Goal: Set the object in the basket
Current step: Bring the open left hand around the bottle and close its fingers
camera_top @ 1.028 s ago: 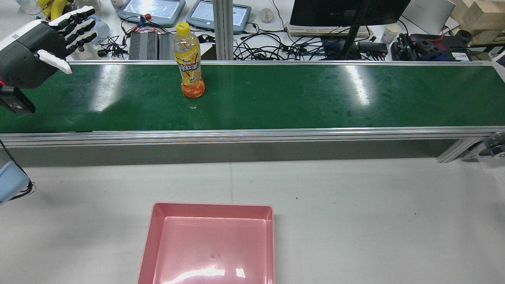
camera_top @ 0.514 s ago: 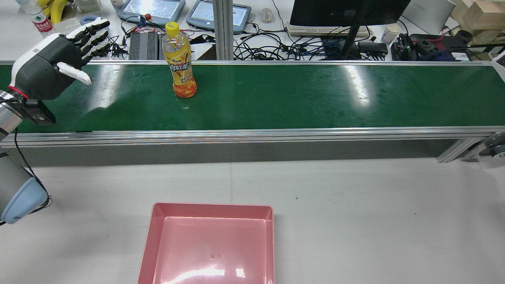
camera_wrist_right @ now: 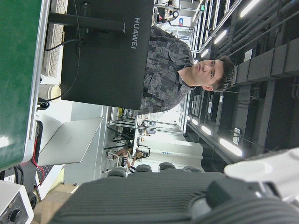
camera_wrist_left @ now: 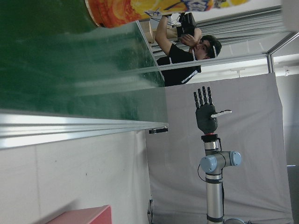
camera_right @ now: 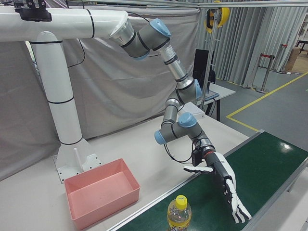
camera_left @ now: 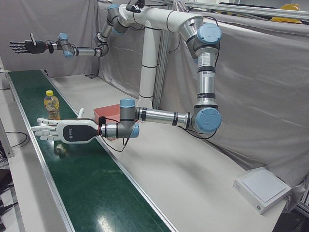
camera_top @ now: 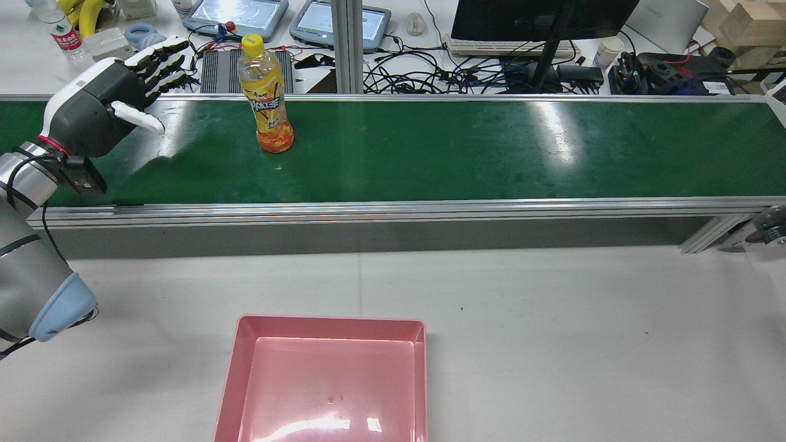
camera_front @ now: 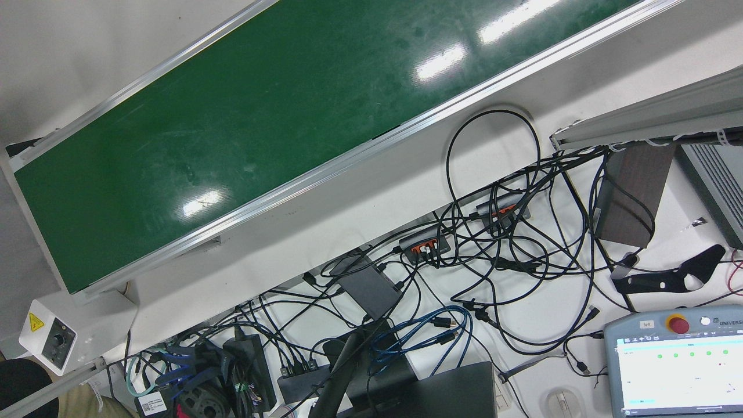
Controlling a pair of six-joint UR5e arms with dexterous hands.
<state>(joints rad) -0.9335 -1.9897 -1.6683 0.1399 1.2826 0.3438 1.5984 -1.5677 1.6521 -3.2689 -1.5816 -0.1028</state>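
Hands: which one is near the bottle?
The left hand, open over the green belt beside the bottle; the right hand is raised far down the line.

Cut off and hidden

The pink basket (camera_top: 325, 380) runs off the rear view's bottom edge; the bottle (camera_wrist_left: 154, 8) is cropped in the left hand view.
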